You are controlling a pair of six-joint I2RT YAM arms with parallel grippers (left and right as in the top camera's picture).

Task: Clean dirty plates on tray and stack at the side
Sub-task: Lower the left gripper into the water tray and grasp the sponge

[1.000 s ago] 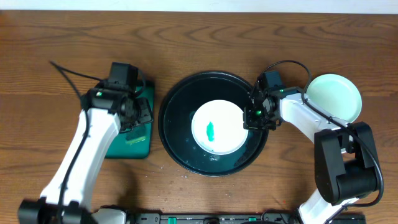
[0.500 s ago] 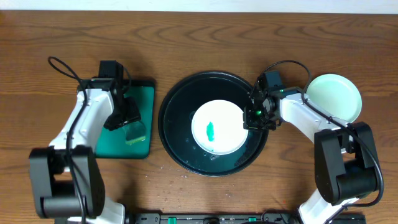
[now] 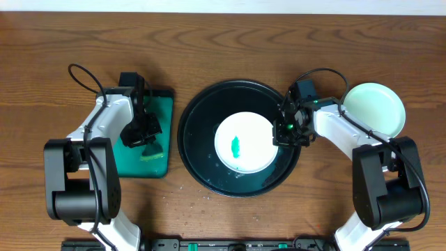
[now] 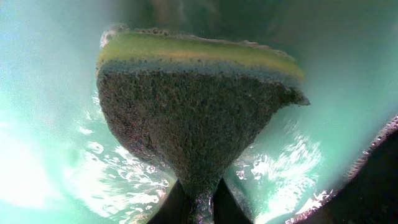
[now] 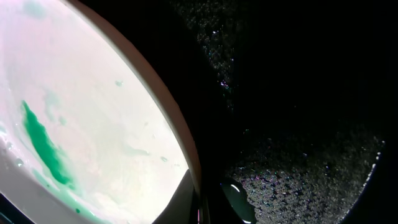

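L gripper [image 4: 199, 202]: fingers closed tight on a sponge [image 4: 199, 106], pinching its narrow bottom end. Dark scrub face was toward the wrist cam, w/ the yellow-green layer along its 12 o'clock edge. Sponge hung over the wet green tray [image 3: 159, 110], in that tray's 6 o'clock half; contact w/ the tray floor couldn't be judged.

R gripper [image 3: 284, 132]: fingers pinched shut on the rim of the smeared plate [image 3: 254, 150], at the plate's 3 o'clock edge. Green smear [image 5: 40, 146] sat near plate centre, a bit toward 8 o'clock. Plate lay approx. mid black tray [image 3: 198, 150], whose floor was wet w/ droplets.

Green tray lay just beside the black tray at 9 o'clock. Clean plate [image 3: 375, 109] sat on the table [image 3: 223, 42] at the black tray's 2 o'clock, apart from its rim; whether more lay beneath it couldn't be told.
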